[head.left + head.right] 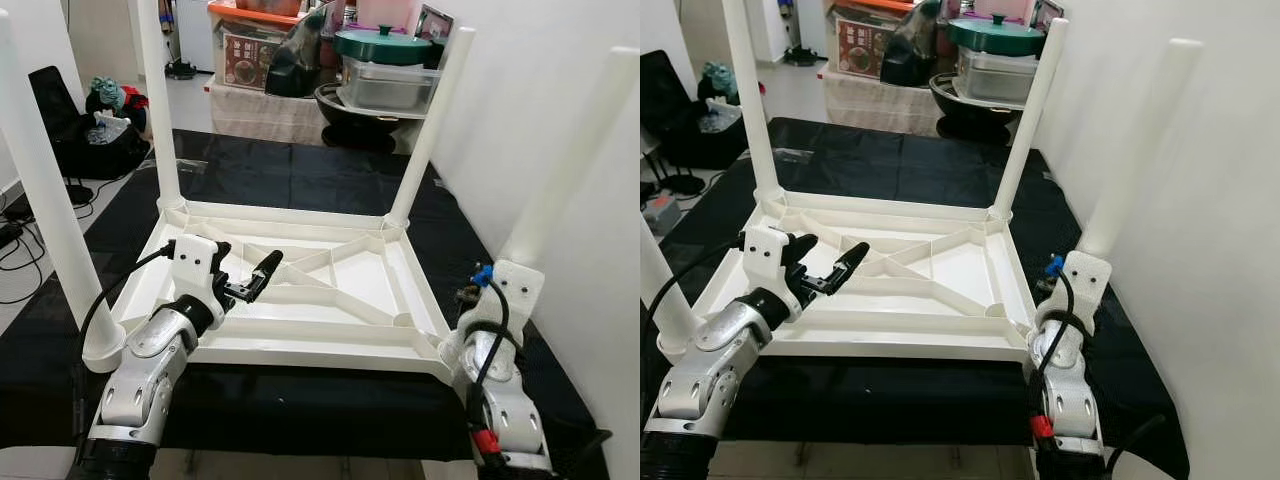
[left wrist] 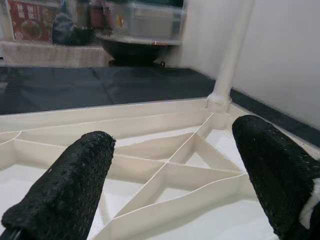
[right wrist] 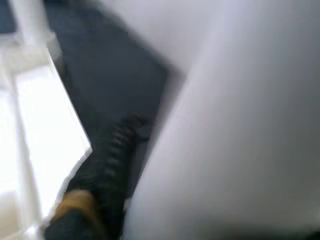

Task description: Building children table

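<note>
A white plastic table (image 1: 300, 345) lies upside down on a black mat (image 1: 250, 165), its ribbed underside facing up. Three white legs stand in its corners: far left (image 1: 158, 100), far right (image 1: 430, 120) and near left (image 1: 40, 200). My left gripper (image 1: 248, 262) hovers open over the underside's left part, its two black fingers (image 2: 75, 185) spread with nothing between them. At the near right corner my right gripper (image 1: 512, 272) is shut on a fourth white leg (image 1: 575, 150), which leans up and to the right beside the wall. One black finger (image 3: 115, 150) lies against that leg.
A white wall (image 1: 540, 100) runs close along the right. Behind the mat stand boxes (image 1: 250, 55), a green-lidded pot (image 1: 382, 45) on a clear container and a dark basin (image 1: 340, 105). A black bag (image 1: 95, 140) and cables lie at the left.
</note>
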Motion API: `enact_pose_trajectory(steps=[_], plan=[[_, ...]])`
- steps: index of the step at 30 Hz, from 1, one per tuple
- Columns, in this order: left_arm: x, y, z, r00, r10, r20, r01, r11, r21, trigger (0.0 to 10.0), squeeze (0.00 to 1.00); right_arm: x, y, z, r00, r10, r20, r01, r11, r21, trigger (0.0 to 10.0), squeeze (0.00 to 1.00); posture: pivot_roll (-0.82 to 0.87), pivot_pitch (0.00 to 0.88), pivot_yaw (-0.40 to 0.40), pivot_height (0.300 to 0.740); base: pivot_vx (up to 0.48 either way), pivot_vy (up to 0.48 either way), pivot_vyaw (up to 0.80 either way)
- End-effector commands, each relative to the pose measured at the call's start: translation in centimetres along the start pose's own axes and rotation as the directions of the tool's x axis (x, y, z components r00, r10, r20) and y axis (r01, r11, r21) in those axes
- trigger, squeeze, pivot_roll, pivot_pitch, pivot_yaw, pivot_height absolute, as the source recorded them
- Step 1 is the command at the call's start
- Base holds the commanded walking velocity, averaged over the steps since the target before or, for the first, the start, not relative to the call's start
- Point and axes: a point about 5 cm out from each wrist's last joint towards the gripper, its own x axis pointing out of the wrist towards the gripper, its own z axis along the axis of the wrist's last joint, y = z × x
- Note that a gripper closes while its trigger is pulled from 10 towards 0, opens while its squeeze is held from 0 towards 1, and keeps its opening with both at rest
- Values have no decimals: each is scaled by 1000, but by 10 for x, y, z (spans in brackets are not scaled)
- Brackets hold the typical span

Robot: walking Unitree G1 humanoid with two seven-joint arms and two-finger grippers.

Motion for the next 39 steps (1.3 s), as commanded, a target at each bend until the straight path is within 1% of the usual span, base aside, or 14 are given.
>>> enact_pose_trajectory(steps=[1,2,3,4,9,16,17,21,25,27,29,36,38,39], plan=[[1,-2,0,1000,-16,1,16,1000,3,10000,0,3,-20,-20,991,-96,-94,91,994,-58,10000,718,74,0,-91,740,0,0,0],[1,-2,0,1000,-17,1,17,1000,3,10000,0,3,-20,-19,992,-94,-87,89,994,-59,10000,718,74,0,-91,740,0,0,0],[2,-1,0,1000,-17,1,17,1000,5,10000,0,3,-20,-14,995,-79,-63,77,996,-36,10000,20,71,0,-88,740,0,0,0],[2,-1,0,1000,-18,0,18,1000,6,10000,0,4,-20,-9,998,-58,-34,57,998,-11,10000,0,71,0,-88,740,0,0,0],[3,2,1,1000,-15,-1,15,1000,14,10000,0,4,-21,12,995,52,83,-59,995,85,10000,0,70,0,-87,740,0,0,0],[3,2,1,1000,-14,0,14,1000,17,10000,0,7,-22,6,995,82,48,-85,993,81,10000,0,66,0,-84,740,0,0,0],[3,2,1,1000,-14,1,14,1000,17,10000,0,6,-21,3,994,101,33,-104,990,93,353,0,69,0,-86,740,0,0,0],[3,3,1,1000,-11,0,11,1000,19,10000,0,4,-17,-4,991,130,-8,-129,987,93,0,0,71,0,-87,740,0,0,0],[2,5,2,1000,-5,-1,5,1000,24,10000,0,1,-12,-19,979,176,-103,-158,974,161,0,0,77,0,-90,740,0,0,0],[2,8,3,1000,2,1,-2,1000,31,10000,0,-1,-5,-31,944,256,-207,-178,926,333,0,0,76,0,-89,740,0,0,0],[3,8,3,1000,5,1,-5,999,34,10000,0,0,-4,-33,935,268,-233,-167,911,378,0,0,78,0,-90,740,0,0,0],[3,12,4,1000,19,5,-19,999,42,10000,0,8,-5,-17,943,290,-166,-194,879,436,0,0,78,0,-90,740,0,0,0],[3,13,4,1000,23,5,-23,999,43,10000,0,12,-2,2,946,314,-74,-238,834,497,0,0,76,0,-87,740,0,0,0],[3,13,4,1000,23,5,-23,999,43,10000,0,12,-2,2,946,314,-74,-238,834,497,0,0,76,0,-87,740,0,0,0]])
